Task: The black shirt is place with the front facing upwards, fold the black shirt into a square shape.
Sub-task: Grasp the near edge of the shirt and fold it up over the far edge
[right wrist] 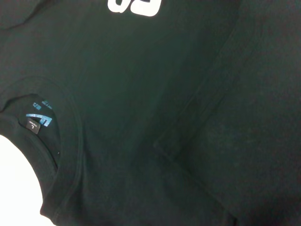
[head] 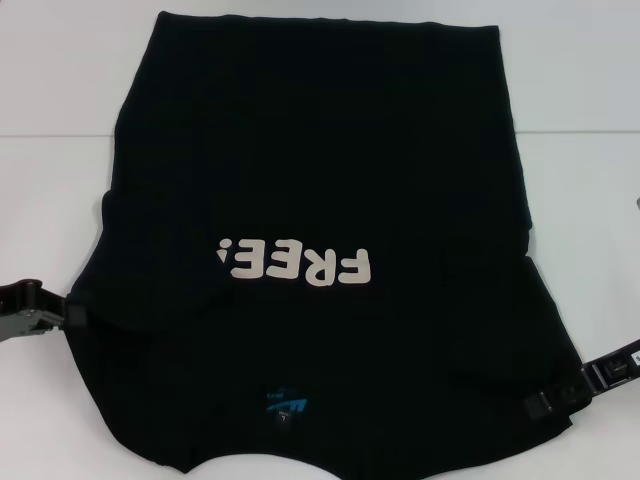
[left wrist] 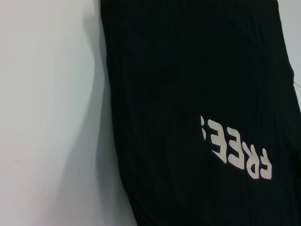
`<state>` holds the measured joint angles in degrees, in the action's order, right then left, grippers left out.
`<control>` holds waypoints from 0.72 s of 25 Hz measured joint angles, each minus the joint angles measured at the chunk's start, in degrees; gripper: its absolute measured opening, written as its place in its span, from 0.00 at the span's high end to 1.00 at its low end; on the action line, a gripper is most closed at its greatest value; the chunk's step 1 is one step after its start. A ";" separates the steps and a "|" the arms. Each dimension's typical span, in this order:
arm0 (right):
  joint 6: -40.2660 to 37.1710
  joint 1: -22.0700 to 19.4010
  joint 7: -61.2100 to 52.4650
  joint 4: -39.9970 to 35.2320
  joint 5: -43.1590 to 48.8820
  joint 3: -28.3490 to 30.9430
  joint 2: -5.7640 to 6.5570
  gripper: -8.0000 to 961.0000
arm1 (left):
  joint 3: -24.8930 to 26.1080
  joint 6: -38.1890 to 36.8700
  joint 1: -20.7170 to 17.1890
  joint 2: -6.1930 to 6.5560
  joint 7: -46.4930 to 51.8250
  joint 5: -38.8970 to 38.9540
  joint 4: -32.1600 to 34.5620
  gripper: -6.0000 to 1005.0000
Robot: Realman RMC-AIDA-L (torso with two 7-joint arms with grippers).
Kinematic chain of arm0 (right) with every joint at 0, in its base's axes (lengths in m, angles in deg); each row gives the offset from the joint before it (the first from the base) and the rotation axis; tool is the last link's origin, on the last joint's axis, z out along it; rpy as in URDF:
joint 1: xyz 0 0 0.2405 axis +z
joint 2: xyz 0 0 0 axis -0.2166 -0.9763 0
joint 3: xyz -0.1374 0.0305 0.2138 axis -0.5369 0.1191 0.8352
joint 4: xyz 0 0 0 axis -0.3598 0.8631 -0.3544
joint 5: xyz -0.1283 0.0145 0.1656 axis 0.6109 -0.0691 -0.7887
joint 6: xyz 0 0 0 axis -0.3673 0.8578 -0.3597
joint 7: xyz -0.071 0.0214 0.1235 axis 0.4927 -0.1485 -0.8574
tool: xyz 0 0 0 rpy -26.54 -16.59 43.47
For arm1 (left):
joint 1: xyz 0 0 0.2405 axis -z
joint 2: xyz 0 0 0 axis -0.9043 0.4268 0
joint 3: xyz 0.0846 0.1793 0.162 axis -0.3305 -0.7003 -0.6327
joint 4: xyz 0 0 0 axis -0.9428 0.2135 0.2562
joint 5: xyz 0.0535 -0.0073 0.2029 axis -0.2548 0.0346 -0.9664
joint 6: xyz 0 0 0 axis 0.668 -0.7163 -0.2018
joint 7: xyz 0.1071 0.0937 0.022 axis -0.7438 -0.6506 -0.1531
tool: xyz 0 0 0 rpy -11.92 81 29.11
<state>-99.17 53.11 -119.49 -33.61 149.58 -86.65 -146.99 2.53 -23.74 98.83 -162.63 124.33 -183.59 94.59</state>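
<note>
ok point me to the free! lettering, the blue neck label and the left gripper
FREE! lettering [head: 296,265], head view, middle of the word.
blue neck label [head: 287,404], head view, label's centre.
left gripper [head: 68,312], head view, tip at the shirt's edge.

From my seat I see a white table [head: 60,200] around the edges of the head view. Its top is plain and matte, with no pattern. It runs on beyond a faint grey seam across the upper part. Light is even and soft. The left wrist view shows the same white surface [left wrist: 47,117], with a pale grey shadow lying on it.
</note>
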 joint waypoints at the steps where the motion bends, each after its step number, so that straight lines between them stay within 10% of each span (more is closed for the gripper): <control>1: 0.22 0.00 -0.04 0.01 0.00 -0.25 -0.06 0.33 | 0.00 0.01 0.00 0.00 0.01 -0.04 0.00 0.97; 18: 0.42 1.57 -0.66 0.81 -0.04 -2.45 -1.31 0.33 | 0.00 0.05 0.06 0.09 0.06 0.02 0.02 0.97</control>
<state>-98.76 54.69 -120.14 -32.80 149.53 -89.10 -148.31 2.53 -23.69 98.89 -162.54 124.39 -183.57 94.61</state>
